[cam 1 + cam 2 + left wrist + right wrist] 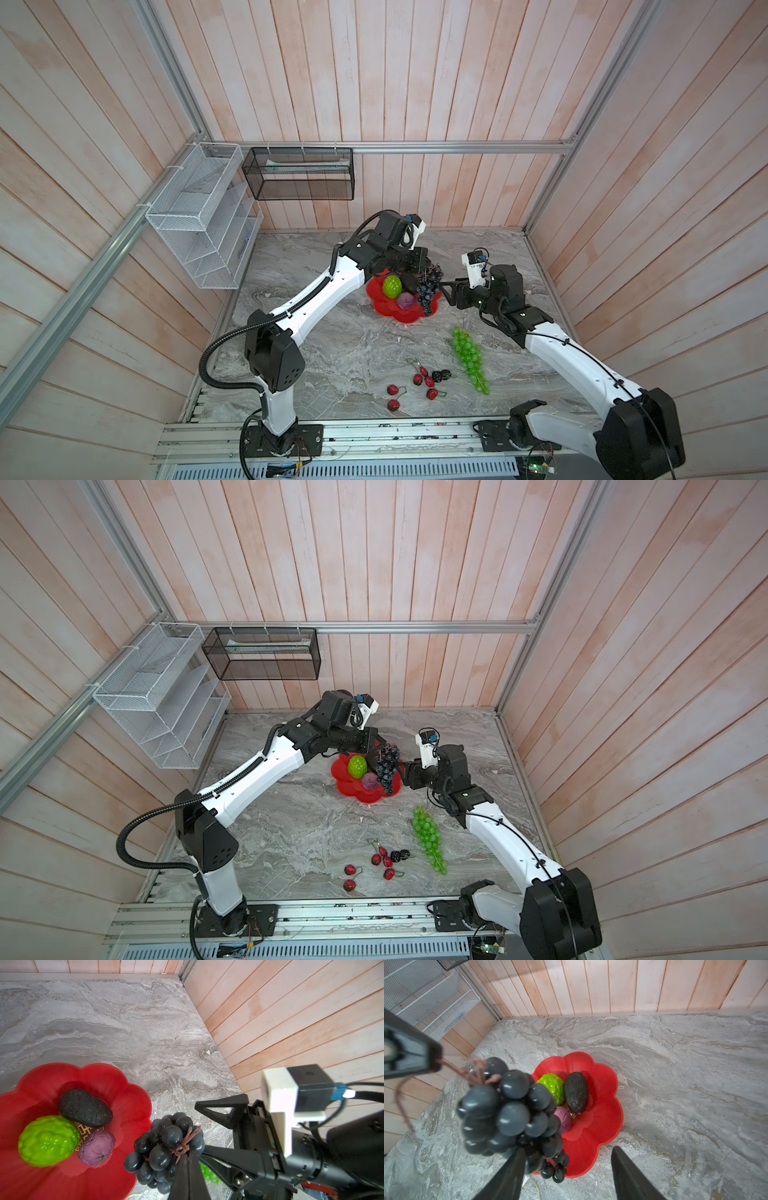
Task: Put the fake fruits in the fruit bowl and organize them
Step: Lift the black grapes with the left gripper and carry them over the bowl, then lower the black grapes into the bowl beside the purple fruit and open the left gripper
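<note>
Left gripper (187, 1159) pinched tight on brown stem (187, 1140) of dark purple grape bunch (430, 286). Bunch dangling below the fingertips, off the table, at right-hand edge of red flower-shaped fruit bowl (384, 309) in both top views, lower grapes over the rim. Right gripper (568, 1148) spread wide, nothing clamped, just beside the bunch on the side away from bowl centre. One finger (510, 1174) close against lowest grapes in right wrist view, contact impossible to tell. Inside bowl: bumpy lime-green ball (48, 1140), black rough oval (85, 1110), purple-pink ball (96, 1148), all three packed close together over gold emblem (84, 1129), emblem mostly covered. Out on grey marble tabletop (332, 353), well apart from bowl, nearer the robot bases: green grape bunch (469, 359) lying flat; small red stemmed fruits (419, 380) scattered in a loose group; black berries (441, 375) just beside the red ones, between them and the green bunch. White wire basket (199, 216) and black mesh basket (299, 174) hung on wall rails, back left corner.
</note>
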You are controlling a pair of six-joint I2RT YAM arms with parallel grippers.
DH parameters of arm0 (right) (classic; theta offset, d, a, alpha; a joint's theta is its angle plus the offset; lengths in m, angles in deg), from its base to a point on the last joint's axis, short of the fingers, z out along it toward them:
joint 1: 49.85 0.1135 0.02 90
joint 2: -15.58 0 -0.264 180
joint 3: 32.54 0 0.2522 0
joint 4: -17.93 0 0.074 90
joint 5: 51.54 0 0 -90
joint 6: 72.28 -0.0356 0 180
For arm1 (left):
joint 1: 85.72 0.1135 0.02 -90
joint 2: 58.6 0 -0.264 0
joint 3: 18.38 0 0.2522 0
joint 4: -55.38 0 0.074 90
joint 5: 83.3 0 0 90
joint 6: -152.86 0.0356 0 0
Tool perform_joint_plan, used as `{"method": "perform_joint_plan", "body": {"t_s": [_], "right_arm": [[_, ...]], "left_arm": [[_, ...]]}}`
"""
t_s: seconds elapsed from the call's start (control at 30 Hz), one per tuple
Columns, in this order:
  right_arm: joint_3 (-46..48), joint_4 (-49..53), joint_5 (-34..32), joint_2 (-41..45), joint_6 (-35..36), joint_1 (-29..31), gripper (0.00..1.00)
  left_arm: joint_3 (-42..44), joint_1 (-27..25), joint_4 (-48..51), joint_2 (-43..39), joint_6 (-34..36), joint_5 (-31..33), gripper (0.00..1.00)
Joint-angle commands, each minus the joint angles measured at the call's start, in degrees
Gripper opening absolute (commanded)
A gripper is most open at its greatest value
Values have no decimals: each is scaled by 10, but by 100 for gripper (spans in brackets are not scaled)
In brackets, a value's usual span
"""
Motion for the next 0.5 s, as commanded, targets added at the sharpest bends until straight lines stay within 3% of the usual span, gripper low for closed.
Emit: {"method": "perform_joint_plan", "body": {"t_s": [0.0,0.47], "right_arm": [[16,19,-9,27,8,-5,66],[22,49,-26,48,17,-10,65]], "left_arm": [[-7,5,-39,9,4,-28,0],[180,22,-168,-49,-48,-57,0]]}}
